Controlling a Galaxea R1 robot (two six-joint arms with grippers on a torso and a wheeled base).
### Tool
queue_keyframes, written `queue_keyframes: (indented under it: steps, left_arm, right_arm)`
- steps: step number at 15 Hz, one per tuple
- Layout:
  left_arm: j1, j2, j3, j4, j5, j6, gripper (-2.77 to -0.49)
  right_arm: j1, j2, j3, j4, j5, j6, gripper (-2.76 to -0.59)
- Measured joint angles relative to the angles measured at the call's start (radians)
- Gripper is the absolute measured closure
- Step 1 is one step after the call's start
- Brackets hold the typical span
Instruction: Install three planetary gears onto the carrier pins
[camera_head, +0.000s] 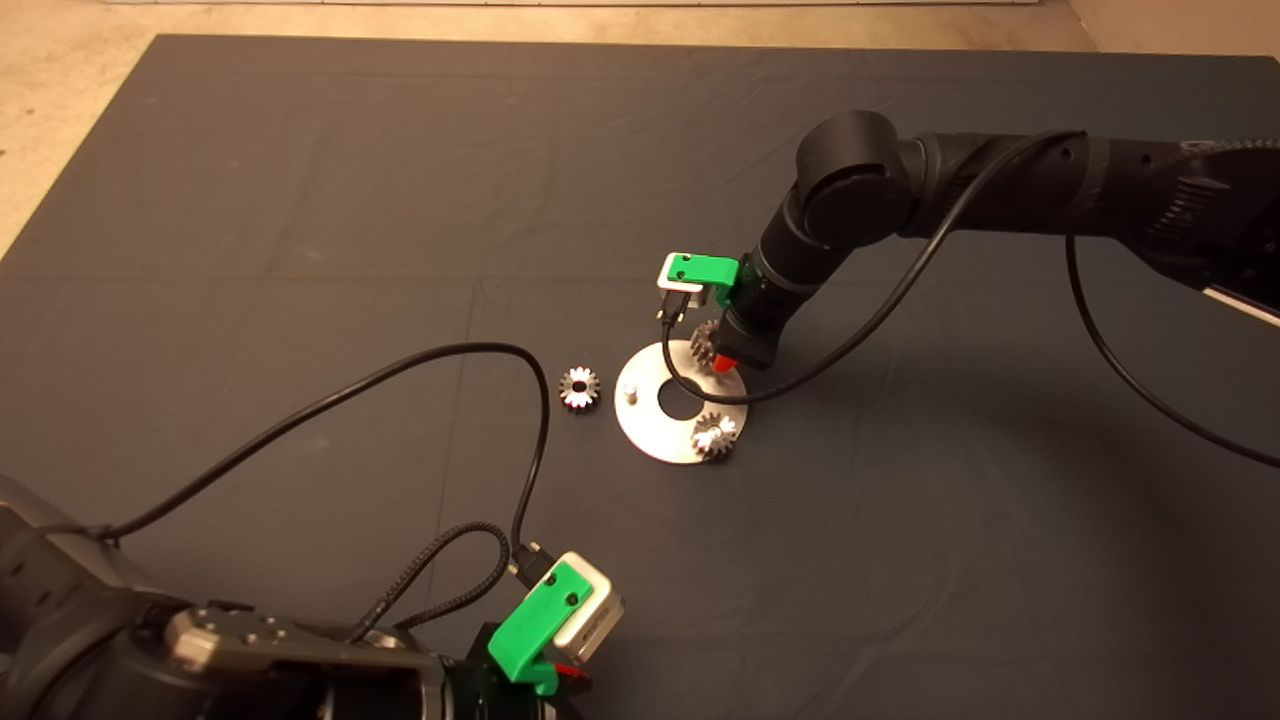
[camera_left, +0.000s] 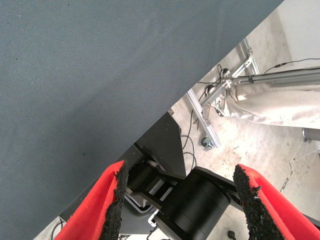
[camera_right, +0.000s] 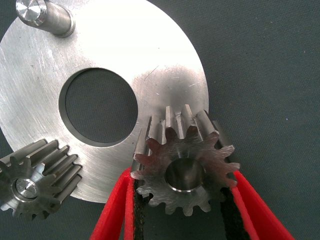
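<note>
one gear (camera_right: 184, 172) (bore upright, not seated on a pin) clamped in right pincer (camera_right: 182, 200), left pincer (camera_left: 180, 200) wide

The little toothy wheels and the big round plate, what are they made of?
The small toothed gears, like the one between the right gripper's red fingers, look like grey steel: dull sheen, machined teeth. The flat round silver disc looks like brushed metal, bright with fine scratches. Its bare peg seems polished metal too. The exact alloys cannot be told.
</note>
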Motion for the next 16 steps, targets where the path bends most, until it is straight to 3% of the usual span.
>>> queue_keyframes:
  steps: [9,16]
  left_arm:
    - [0.0,0.0,0.0,0.0,0.0,0.0,-1.46]
    - [0.0,0.0,0.0,0.0,-0.001,0.0,-1.46]
  right_arm:
    - [0.001,-0.001,-0.003,0.001,0.017,-0.002,-0.84]
    - [-0.002,-0.003,-0.005,0.004,0.063,-0.002,-0.84]
